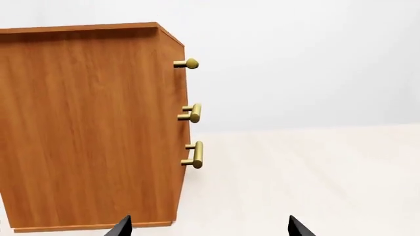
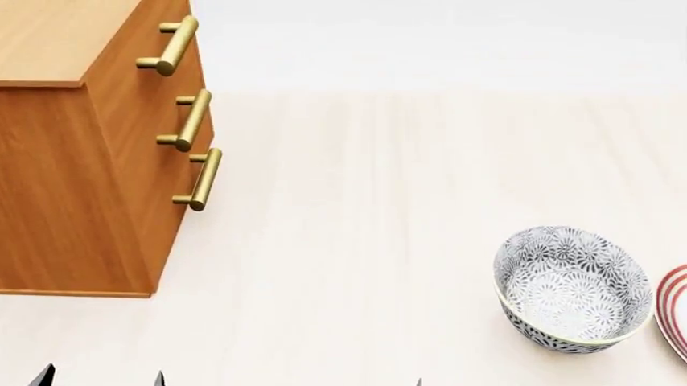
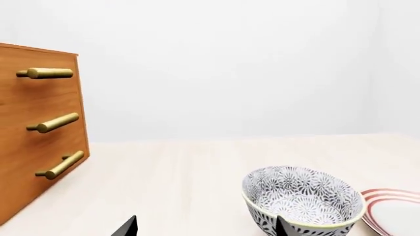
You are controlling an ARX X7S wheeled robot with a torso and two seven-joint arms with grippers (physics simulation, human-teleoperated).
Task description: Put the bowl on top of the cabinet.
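A bare simulated scene, not a furnished room. A pale, cream wood-grain surface [image 2: 408, 201] fills the head view and meets a blank, featureless whitish backdrop [image 3: 229, 64]. At about ten o'clock stands an orange-brown wooden cabinet [image 2: 76, 185] with three brass bar handles [image 2: 191, 120]. At about four o'clock sits a patterned grey-black floral bowl [image 2: 572, 288], with a red-ringed white plate [image 2: 676, 310] just beside it at the edge. The crockery and cabinet loosely suggest a household setting.
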